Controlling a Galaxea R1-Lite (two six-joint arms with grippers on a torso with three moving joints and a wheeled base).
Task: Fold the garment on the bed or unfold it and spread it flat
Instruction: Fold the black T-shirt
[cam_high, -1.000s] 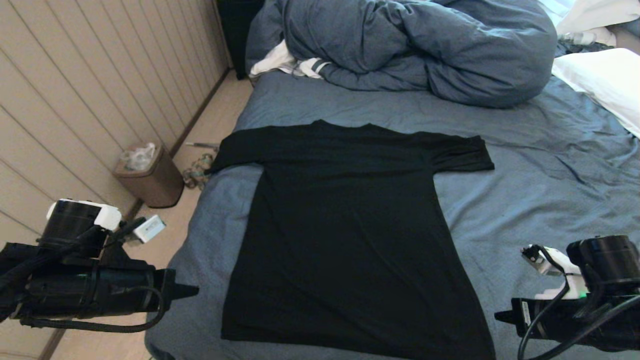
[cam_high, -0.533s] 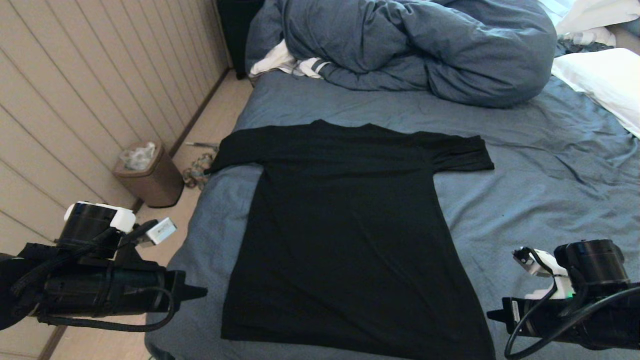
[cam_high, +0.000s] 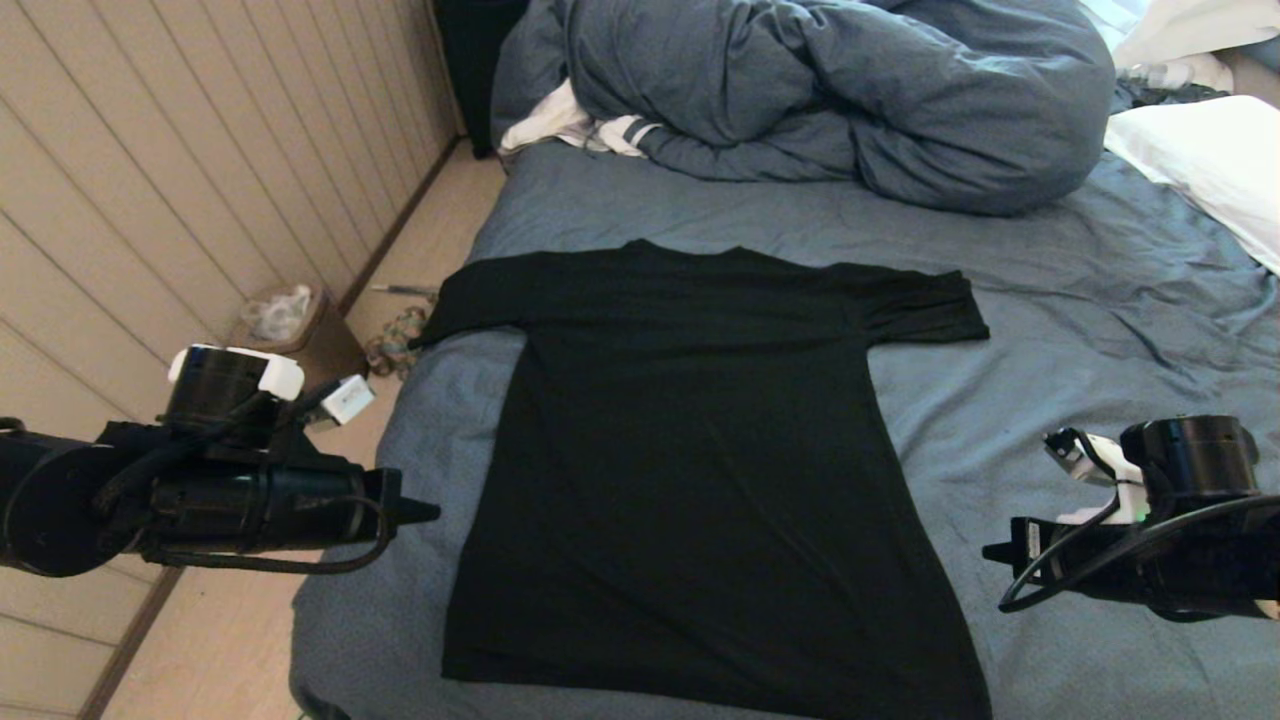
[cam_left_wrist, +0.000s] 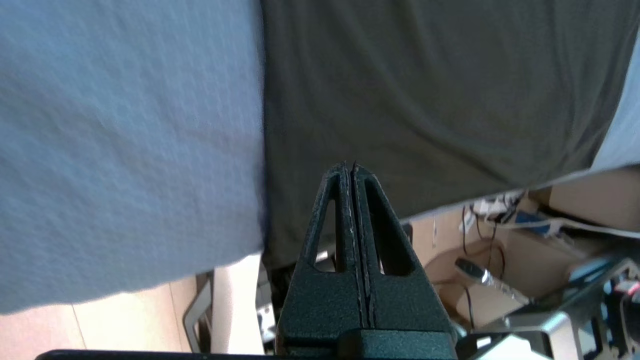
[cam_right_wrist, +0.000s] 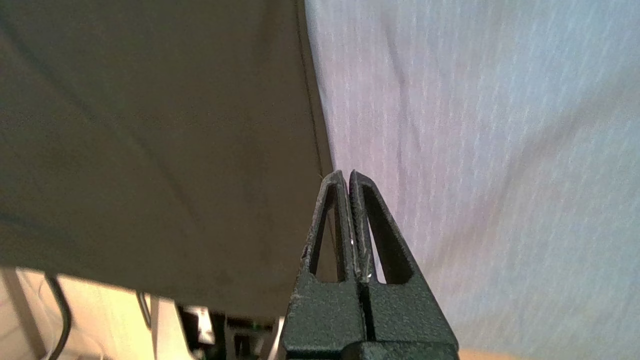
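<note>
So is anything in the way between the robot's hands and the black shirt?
Nothing visible. The shirt lies flat on the bed, with the left end effector and right end effector shut beside its two side edges.

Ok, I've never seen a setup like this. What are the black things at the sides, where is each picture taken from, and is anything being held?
This is a two-armed robot standing at a bed. The wide picture comes from a camera on its head, looking down. The black shapes at the sides are its arms. Each ends in a claw: the left claw and the right claw.

The other two pictures come from cameras on the wrists, looking along each claw: left, right.

A black T-shirt lies spread flat on the blue-grey sheet, one sleeve hanging over the bed's left edge. A bunched duvet sits at the far end.

Both claws are shut and hold nothing; they hang beside the shirt's lower edges.
</note>
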